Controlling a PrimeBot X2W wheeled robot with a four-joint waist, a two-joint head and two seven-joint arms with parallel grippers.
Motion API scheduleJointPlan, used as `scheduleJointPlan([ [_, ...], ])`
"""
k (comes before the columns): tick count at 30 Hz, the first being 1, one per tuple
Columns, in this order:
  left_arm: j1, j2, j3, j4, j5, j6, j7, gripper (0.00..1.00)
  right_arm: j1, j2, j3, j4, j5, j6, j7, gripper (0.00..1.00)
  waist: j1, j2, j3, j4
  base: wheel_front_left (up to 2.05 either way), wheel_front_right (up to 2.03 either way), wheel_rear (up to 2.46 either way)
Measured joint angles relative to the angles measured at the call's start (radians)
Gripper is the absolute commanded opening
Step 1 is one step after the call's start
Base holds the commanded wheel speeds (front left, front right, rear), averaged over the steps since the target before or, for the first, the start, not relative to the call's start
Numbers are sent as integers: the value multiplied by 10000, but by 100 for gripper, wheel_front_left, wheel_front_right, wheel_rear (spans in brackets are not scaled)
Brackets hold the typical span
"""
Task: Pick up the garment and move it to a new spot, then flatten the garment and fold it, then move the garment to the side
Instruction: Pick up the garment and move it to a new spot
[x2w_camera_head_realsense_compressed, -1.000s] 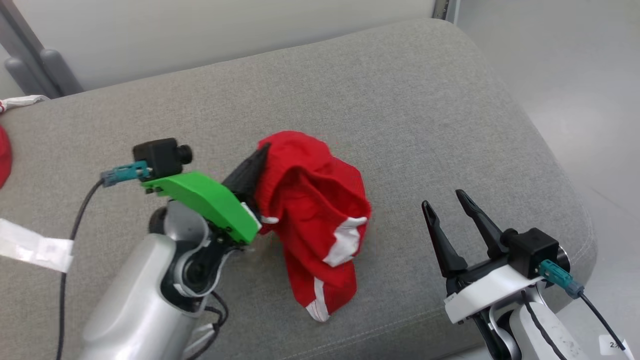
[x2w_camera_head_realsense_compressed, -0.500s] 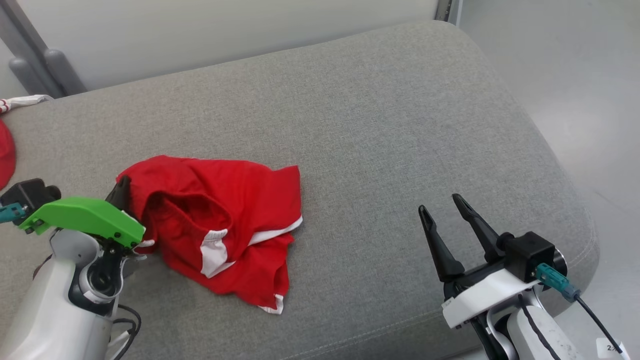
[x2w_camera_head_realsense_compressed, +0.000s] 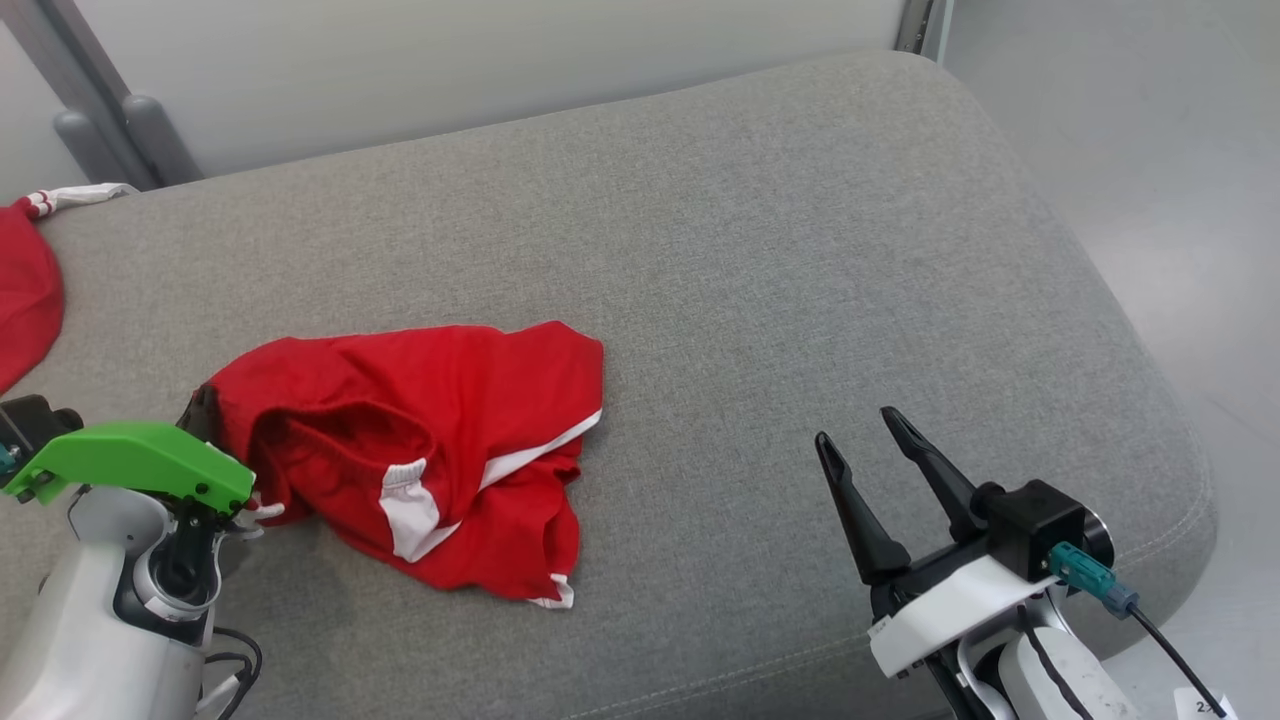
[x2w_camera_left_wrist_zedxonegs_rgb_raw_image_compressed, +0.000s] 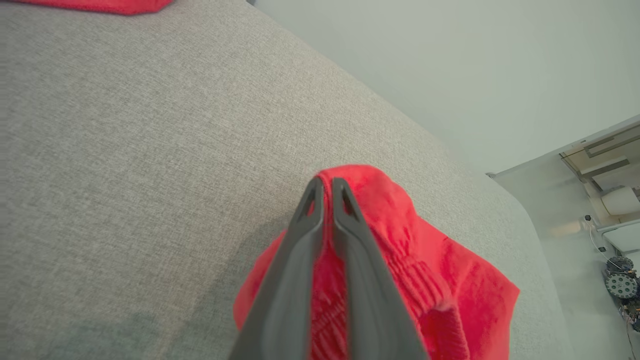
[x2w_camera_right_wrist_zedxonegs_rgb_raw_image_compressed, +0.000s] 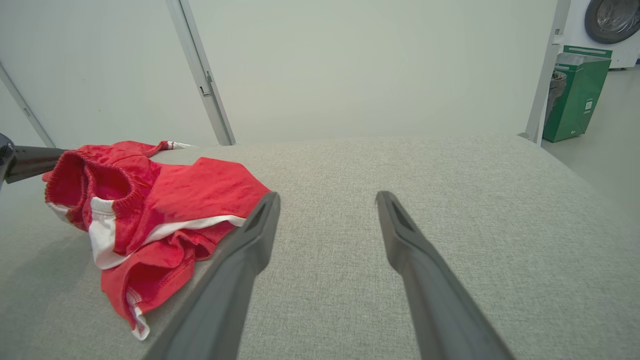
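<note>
Left gripper (x2w_camera_left_wrist_zedxonegs_rgb_raw_image_compressed: 326, 185): is pinching the ribbed edge of the garment (x2w_camera_head_realsense_compressed: 420, 440), fingers almost together with fabric between them.
Right gripper (x2w_camera_head_realsense_compressed: 856, 428): is hovering wide open, holding nothing, well apart from the garment.
Garment: is lying crumpled on the left part of the grey cushion (x2w_camera_head_realsense_compressed: 750, 250).
Risk: the thin pinch may be slipping free under a pull, or bunching the fabric.
Risk: a second red cloth (x2w_camera_head_realsense_compressed: 25, 290) is lying near, inviting a tangle.

The garment (x2w_camera_head_realsense_compressed: 420, 440) lies on the cushion (x2w_camera_head_realsense_compressed: 800, 250), left of the right claw (x2w_camera_head_realsense_compressed: 855, 427).
</note>
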Motion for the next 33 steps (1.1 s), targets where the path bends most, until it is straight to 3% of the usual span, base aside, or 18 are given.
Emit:
scheduleJointPlan([
  [1, 0, 2, 27, 54, -2, 0, -46, 100, 0, 0, 2, 0, 0, 0, 0, 100, 0, 0, -4, 13, 0, 0, 0],
  [10, 10, 117, 512, 232, -205, 0, -267, 100, 15, 2, 67, -10, -21, 0, 0, 100, 0, 0, -48, 210, 0, 0, 0],
  [16, 89, 186, 757, 86, -541, -38, -401, 100, 24, -8, 639, 12, -326, 0, 0, 100, 0, 0, -1, 377, 0, 0, 0],
  [21, 367, 113, 959, -376, -800, -537, -629, 100, 27, -174, 1402, 240, -606, 0, 0, 100, 0, 0, 14, 589, 0, 0, 0],
  [28, 911, -234, 869, -1582, -1055, -1703, -1135, 100, 28, -372, 2846, 732, -965, 2, 0, 100, 0, 0, -73, 927, 0, 0, 0],
  [33, 1652, -422, 853, -2142, -1053, -1954, -1534, 100, 26, -337, 3162, 1097, -961, 2, 0, 100, 0, 0, -131, 1213, 0, 0, 0],
])
